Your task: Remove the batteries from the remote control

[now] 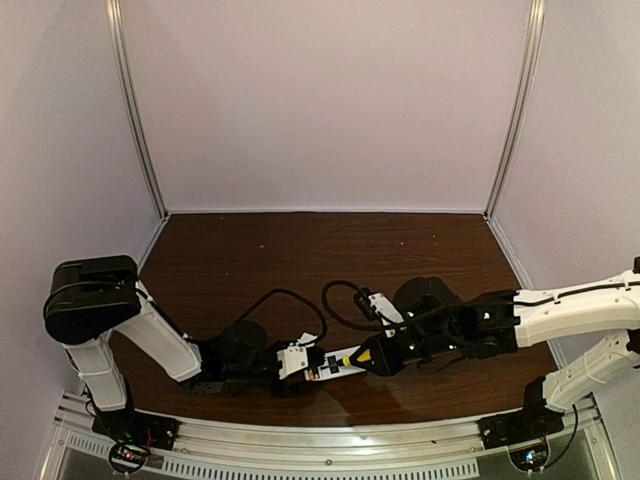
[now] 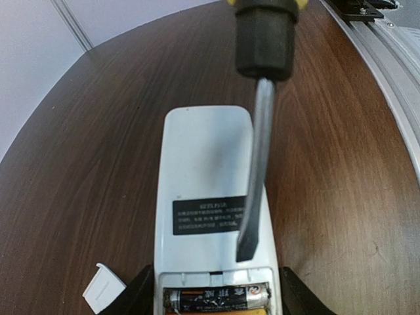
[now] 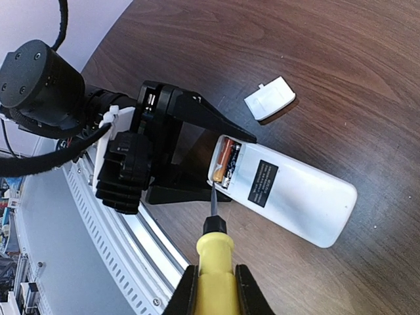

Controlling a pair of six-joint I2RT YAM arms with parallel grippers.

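Note:
The remote control (image 2: 207, 190) lies back-up on the table with its battery bay uncovered. In the bay sit two batteries, a dark one (image 2: 216, 296) and an orange one (image 3: 222, 161) beside it. My left gripper (image 2: 216, 303) is shut on the remote's bay end, one finger (image 2: 134, 296) against each side. A yellow-handled screwdriver (image 3: 213, 262) is clamped in my right gripper (image 3: 213, 295), which is shut on its handle. The blade (image 2: 254, 190) slants over the remote's back, its tip at the bay's edge near the batteries' ends. From above, both grippers (image 1: 290, 362) (image 1: 385, 355) meet near the table's front edge.
The small white cover piece (image 3: 270, 98) lies loose on the wood beside the remote, also seen next to my left finger (image 2: 104, 287). The metal rail (image 3: 125, 230) of the table's near edge runs close behind the left gripper. Pale walls enclose the table.

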